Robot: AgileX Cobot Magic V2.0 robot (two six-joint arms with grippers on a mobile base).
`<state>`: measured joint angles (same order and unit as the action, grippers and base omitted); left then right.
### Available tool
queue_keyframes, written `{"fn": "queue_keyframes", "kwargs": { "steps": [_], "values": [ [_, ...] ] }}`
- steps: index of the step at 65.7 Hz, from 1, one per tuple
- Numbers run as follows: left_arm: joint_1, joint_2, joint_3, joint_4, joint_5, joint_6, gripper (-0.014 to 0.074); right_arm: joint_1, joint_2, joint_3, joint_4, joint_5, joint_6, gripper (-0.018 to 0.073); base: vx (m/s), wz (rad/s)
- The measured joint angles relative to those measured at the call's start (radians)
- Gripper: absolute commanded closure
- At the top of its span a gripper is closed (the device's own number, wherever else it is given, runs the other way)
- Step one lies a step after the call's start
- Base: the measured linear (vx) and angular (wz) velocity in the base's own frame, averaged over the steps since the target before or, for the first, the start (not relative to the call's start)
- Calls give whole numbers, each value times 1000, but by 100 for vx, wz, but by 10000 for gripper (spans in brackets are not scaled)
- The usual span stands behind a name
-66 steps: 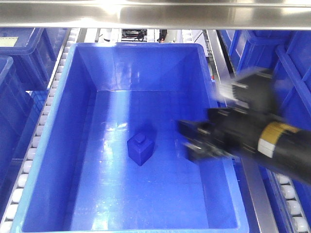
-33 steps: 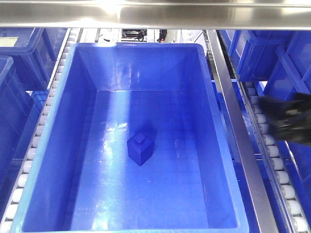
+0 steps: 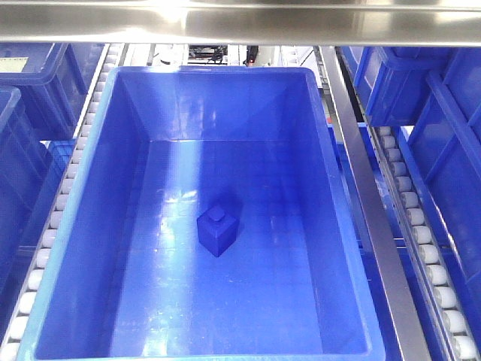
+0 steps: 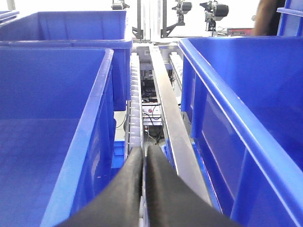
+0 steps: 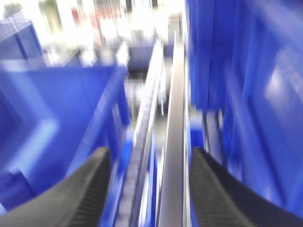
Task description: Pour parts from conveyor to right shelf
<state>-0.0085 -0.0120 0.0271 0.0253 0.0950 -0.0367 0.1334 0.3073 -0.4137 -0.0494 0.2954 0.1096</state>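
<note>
A small blue block (image 3: 217, 230) with one round stud on top sits upright on the floor of a large deep-blue bin (image 3: 109, 188) on the steel shelf with white rollers (image 3: 409, 218). No gripper shows in the front view. In the left wrist view my left gripper (image 4: 144, 156) is shut and empty, above the roller track (image 4: 135, 109) between two blue bins. In the blurred right wrist view my right gripper (image 5: 150, 158) is open and empty over a steel rail (image 5: 174, 142) between bins. The roller conveyor tracks are in view on both sides of the bin.
More blue bins stand to the left (image 3: 30, 83) and right (image 3: 451, 150) of the middle bin. A steel crossbar (image 3: 240, 22) runs over the top of the front view. Steel rails (image 4: 168, 123) separate the lanes.
My right arm, reaching over the bin's right edge a second ago, has drawn back to the right and left the front view. The blue block has not moved.
</note>
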Motion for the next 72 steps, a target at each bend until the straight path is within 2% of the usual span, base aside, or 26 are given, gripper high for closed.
{"fn": "queue_keyframes", "kwargs": {
  "steps": [15,28,72],
  "values": [
    [0,0,0,0,0,0,603,-2,-231,75,-25,34,-23,347,0,0],
    [0,0,0,0,0,0,603,-2,-281,81,-29,69,-26,575,0,0],
    [0,0,0,0,0,0,603,-2,-284,81,-29,67,-26,568,0,0]
  ]
}}
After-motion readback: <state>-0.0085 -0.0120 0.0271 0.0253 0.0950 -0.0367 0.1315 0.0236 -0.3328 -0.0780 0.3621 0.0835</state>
